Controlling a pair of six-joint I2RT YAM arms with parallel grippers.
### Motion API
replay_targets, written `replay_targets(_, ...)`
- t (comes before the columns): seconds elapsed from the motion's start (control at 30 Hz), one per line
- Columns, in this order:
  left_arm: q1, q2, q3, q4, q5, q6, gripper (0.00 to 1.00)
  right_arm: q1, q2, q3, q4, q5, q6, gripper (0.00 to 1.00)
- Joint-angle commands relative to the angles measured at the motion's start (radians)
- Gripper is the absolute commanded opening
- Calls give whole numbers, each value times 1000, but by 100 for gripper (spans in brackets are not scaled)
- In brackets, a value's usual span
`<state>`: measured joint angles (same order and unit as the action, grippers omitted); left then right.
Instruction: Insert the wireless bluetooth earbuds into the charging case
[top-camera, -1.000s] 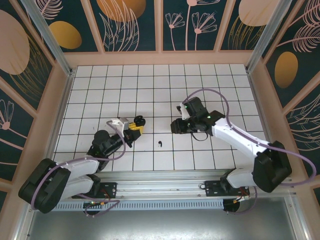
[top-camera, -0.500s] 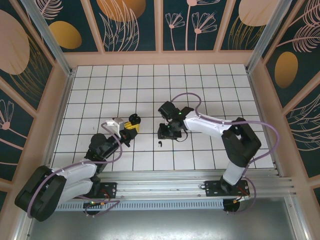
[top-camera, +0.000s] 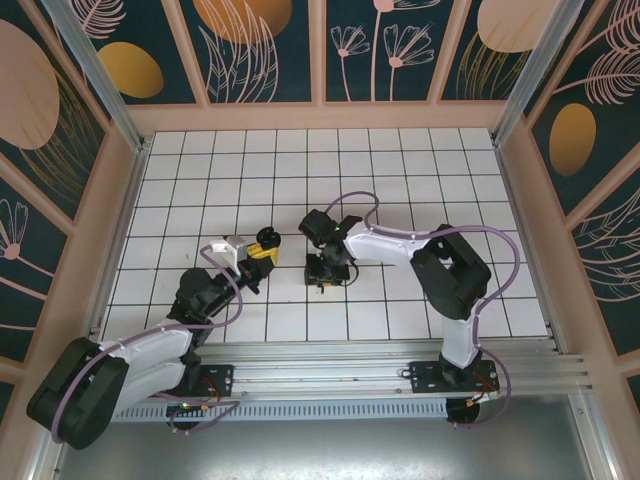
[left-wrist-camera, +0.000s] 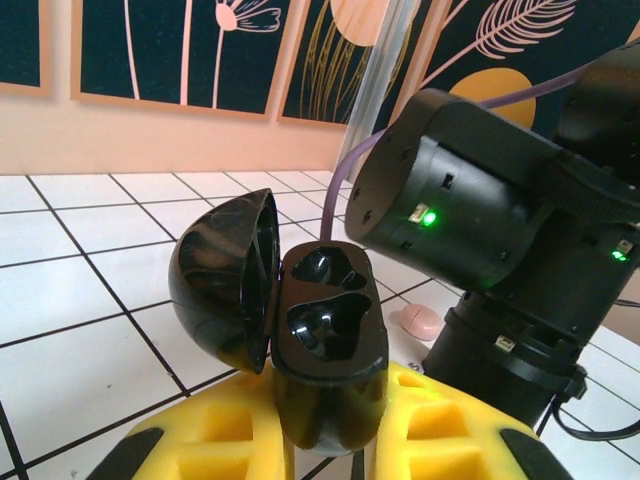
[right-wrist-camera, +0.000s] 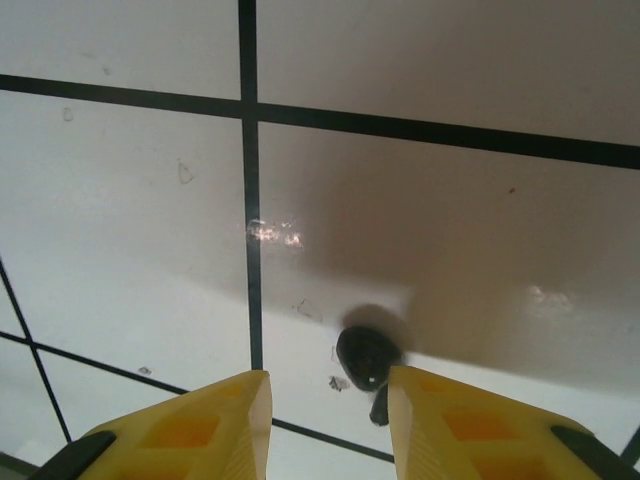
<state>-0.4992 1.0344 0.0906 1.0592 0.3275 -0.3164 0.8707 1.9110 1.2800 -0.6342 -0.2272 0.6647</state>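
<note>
Since a second ago the right arm has swung across toward the middle of the top view and folded sharply at the elbow, bringing the right gripper (top-camera: 325, 272) down low over the tile just below centre, while the left arm has pushed up and slightly to the left. From above, the left arm lies stretched from the lower left corner diagonally upward, its left gripper (top-camera: 262, 252) closed on the black charging case (top-camera: 270, 237), which sits left of centre, near the right gripper. The right arm's links rise from the lower right, bend back at the dark elbow and reach left across the white tiled counter (top-camera: 400, 170). The left wrist view adds what the overhead cannot: the case is open, its lid (left-wrist-camera: 225, 285) hinged to the left, and the two wells in its base (left-wrist-camera: 330, 320) are empty. Yellow fingers (left-wrist-camera: 230, 435) clamp the base from either side at the bottom of the frame, and the right arm's black wrist housing (left-wrist-camera: 470, 210) looms at the right with a small pale pink piece (left-wrist-camera: 420, 320) lying on the tile beside it. The right wrist view looks almost straight down, where its yellow fingers (right-wrist-camera: 200, 430) stand apart with a black earbud (right-wrist-camera: 368, 360) lying on the tile just beyond the gap, close to the finger at the right of the frame.
</note>
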Motion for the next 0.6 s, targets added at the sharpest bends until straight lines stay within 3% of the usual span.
replay_targets(0.0,5,-20,-5,3,-5,6,3,4,38,53,-52,38,-2,36)
replay_targets(0.57,7,-39,-3,-30,-20,23,3,13,106,113,-143,93,-48,34)
